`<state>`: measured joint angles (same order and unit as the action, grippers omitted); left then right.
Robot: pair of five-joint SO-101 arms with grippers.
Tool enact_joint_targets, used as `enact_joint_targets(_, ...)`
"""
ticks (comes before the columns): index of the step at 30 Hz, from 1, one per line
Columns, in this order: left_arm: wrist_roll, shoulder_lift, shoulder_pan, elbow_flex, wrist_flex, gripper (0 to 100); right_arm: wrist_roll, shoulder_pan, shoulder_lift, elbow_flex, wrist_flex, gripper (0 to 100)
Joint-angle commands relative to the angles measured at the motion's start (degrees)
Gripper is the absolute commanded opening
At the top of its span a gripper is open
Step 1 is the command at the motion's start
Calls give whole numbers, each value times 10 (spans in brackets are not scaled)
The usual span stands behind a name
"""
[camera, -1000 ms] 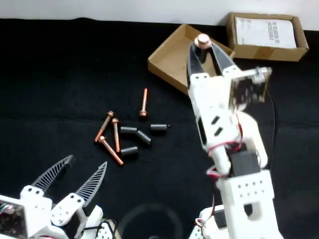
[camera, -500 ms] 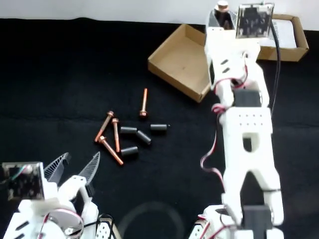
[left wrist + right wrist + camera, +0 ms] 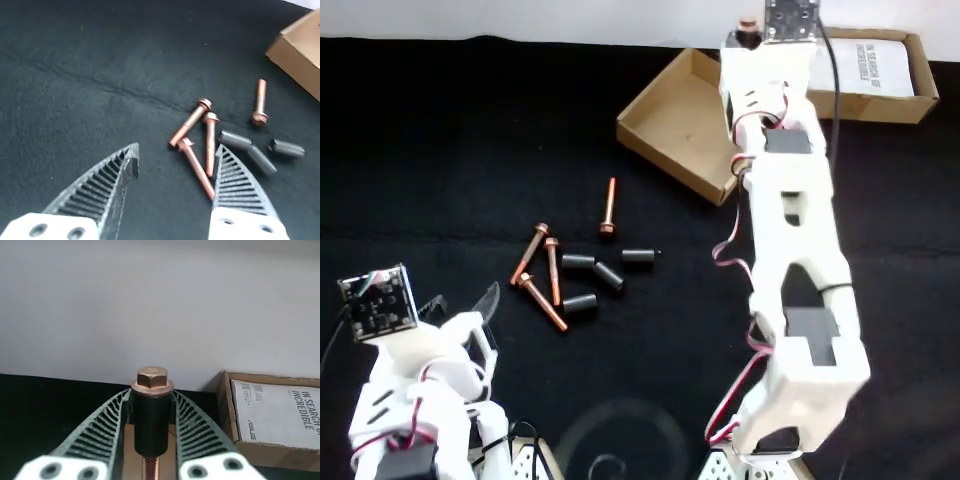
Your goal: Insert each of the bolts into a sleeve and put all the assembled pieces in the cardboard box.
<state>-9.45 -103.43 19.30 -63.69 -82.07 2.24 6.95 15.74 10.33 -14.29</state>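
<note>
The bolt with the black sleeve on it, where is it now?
In the right wrist view the sleeved bolt sits clamped in the right pincer, high up near the far corner of the cardboard box.

Cardboard box: top open, floor bare; the right arm stands across its right corner. A second box sits just beyond that arm. Loose bolts and sleeves lie crowded together mid-mat, narrow gaps between them. Bare black mat separates this cluster from the cardboard box and flanks it on both sides.
</note>
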Motion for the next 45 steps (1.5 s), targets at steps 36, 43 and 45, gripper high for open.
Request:
enact_joint_targets(36, -2, -4, 16, -149, 71, 245, 2, 7, 395, 535, -411, 201)
enact_joint_targets(43, 0, -4, 16, -145, 72, 245, 4, 14, 396, 610, -479, 201)
enact_joint_targets(45, 0, -4, 16, -145, 72, 245, 4, 21, 396, 655, -533, 201)
